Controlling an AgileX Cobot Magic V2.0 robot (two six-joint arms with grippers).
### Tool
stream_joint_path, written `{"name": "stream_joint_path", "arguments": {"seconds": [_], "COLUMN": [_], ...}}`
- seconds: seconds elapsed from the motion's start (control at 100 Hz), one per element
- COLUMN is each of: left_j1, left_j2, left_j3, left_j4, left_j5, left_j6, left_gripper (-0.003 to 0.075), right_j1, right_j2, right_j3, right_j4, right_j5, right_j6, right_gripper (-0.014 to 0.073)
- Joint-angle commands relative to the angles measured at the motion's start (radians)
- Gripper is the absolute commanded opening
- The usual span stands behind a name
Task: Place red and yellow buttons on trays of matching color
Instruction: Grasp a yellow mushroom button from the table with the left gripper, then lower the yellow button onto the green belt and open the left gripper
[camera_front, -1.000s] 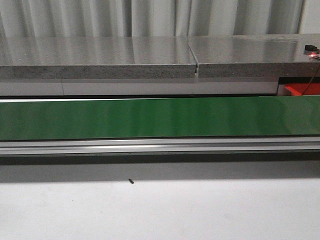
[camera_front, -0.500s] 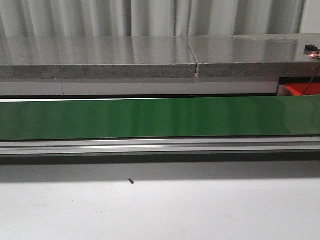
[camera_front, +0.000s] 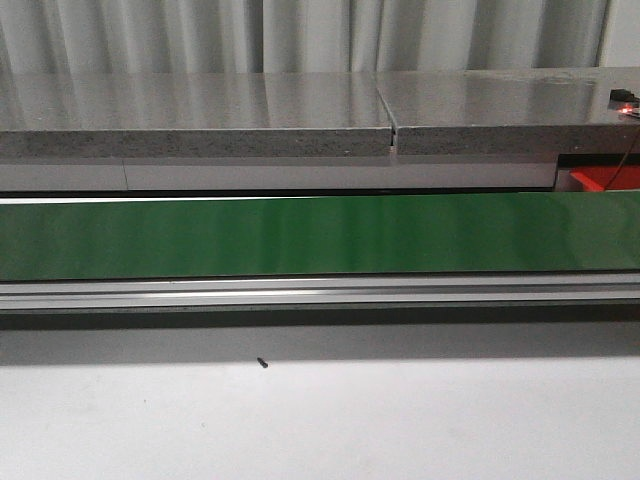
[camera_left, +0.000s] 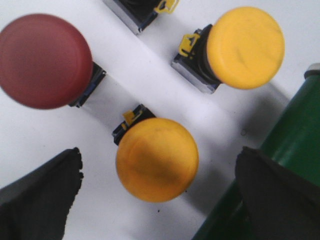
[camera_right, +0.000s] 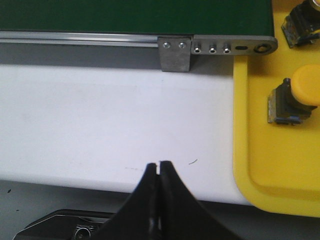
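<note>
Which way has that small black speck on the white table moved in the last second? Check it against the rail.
No. The black speck lies in the same spot below the aluminium rail.

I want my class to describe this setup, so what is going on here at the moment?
A two-armed robot is sorting push buttons by colour. The left tool is open above a yellow button on the white table, with another yellow button and a red button nearby. The right tool is shut and empty, beside a yellow tray already holding a yellow button. The green belt carries nothing in the front view.
</note>
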Motion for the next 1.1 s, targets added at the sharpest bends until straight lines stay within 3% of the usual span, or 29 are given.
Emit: {"name": "stream_joint_path", "arguments": {"seconds": [0.0, 0.23, 0.43, 1.09], "left_j1": [0.001, 0.001, 0.001, -0.075], "left_j2": [-0.030, -0.019, -0.027, -0.384], "left_j3": [-0.030, -0.030, -0.030, 0.064], "left_j4": [-0.017, -0.020, -0.022, -0.035], "left_j5": [-0.041, -0.060, -0.054, -0.034], "left_j6": [-0.011, -0.011, -0.011, 0.032], "left_gripper": [0.0576, 0.0301, 0.0165, 0.0146], "right_j1": [0.001, 0.001, 0.001, 0.001], "right_j2": [0.001, 0.001, 0.001, 0.001], "right_j3": [-0.035, -0.035, -0.035, -0.035], "right_j4": [0.000, 0.000, 0.000, 0.000], "right_j5": [-0.046, -0.046, -0.046, -0.046], "right_j6": [-0.008, -0.008, -0.008, -0.008], "right_gripper": [-0.0091, -0.0091, -0.0091, -0.0091]}}
